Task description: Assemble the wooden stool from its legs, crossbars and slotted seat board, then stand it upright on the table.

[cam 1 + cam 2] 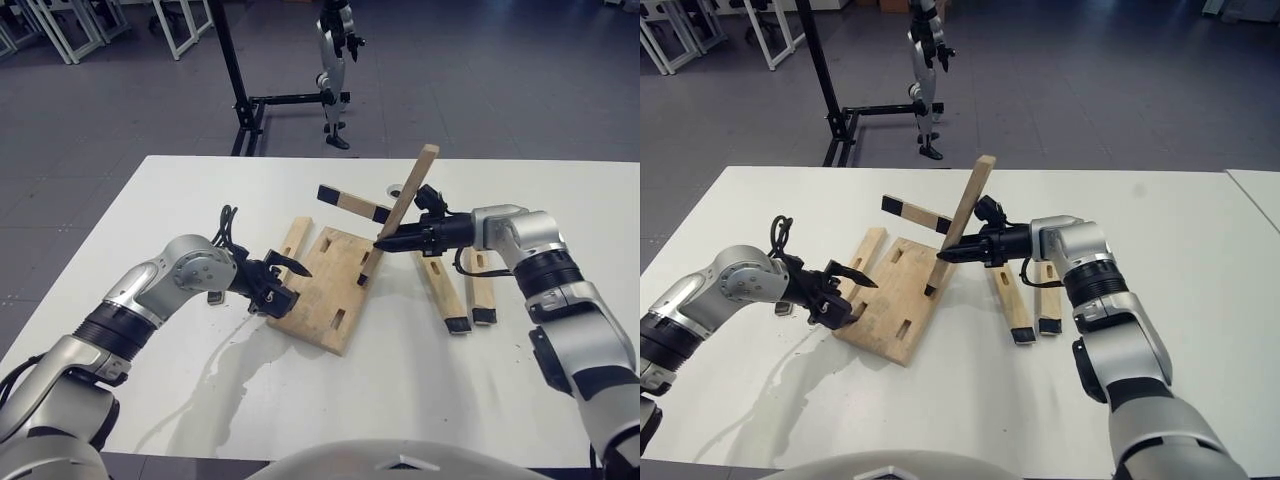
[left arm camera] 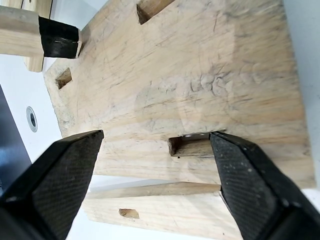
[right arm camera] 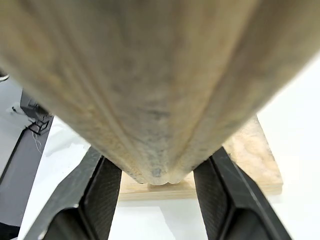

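Right pincer (image 1: 385, 243) grips the rigid, probably light leg (image 1: 415, 185) near its lower end; left pincer (image 1: 288, 283) gapes open, seat board (image 1: 320, 300) just ahead.

text: none legible | labels: none | numbers: none | signs: none

A white table (image 1: 180, 180) stands on a dark grey floor (image 1: 480, 70) with a dull sheen. Beyond its far edge rises a black metal stand (image 1: 248, 110), and white metal frames (image 1: 172, 40) line the far left. A second white tabletop (image 1: 1262, 192) lies just beside it on the right.
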You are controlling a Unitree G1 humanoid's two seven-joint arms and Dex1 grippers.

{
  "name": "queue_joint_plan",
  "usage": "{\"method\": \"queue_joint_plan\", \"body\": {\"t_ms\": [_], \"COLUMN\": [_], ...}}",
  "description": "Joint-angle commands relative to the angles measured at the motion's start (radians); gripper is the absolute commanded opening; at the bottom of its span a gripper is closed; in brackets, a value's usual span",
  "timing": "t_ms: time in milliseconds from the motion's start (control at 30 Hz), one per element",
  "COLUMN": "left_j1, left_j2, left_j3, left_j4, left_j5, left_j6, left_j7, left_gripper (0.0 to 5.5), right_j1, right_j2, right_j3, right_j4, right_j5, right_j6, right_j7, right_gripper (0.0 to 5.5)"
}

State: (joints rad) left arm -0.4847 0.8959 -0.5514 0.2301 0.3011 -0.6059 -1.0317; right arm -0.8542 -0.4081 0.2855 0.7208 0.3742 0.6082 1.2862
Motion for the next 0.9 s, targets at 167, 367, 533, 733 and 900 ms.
{"method": "queue_joint_plan", "body": {"t_ms": [167, 367, 533, 733, 900], "left_j1": [0.076, 0.085, 0.090, 0.113, 0.139], "left_j2": [0.012, 0.012, 0.009, -0.023, -0.030], "left_j3": [-0.039, -0.030, -0.018, 0.008, 0.026], "left_j4": [0.068, 0.057, 0.052, 0.008, -0.065], "left_j5": [0.078, 0.065, 0.058, 0.049, 0.018], "left_j6": [-0.047, -0.042, -0.028, 0.032, 0.086], "left_j7": [-0.028, -0.036, -0.033, -0.008, -0.020], "left_gripper": [3.95, 3.95, 3.95, 3.95, 3.95], "right_j1": [-0.086, -0.133, -0.140, 0.112, 0.328], "right_j2": [0.043, 0.048, 0.055, 0.102, 0.090], "right_j3": [-0.024, -0.022, -0.029, 0.013, 0.107], "right_j4": [0.275, 0.404, 0.429, 0.204, 0.039], "right_j5": [-0.141, -0.217, -0.252, -0.281, -0.361], "right_j6": [-0.191, -0.291, -0.339, -0.380, -0.416], "right_j7": [-0.035, -0.029, -0.025, -0.078, -0.192], "right_gripper": [2.02, 2.02, 2.02, 2.02, 2.02]}}
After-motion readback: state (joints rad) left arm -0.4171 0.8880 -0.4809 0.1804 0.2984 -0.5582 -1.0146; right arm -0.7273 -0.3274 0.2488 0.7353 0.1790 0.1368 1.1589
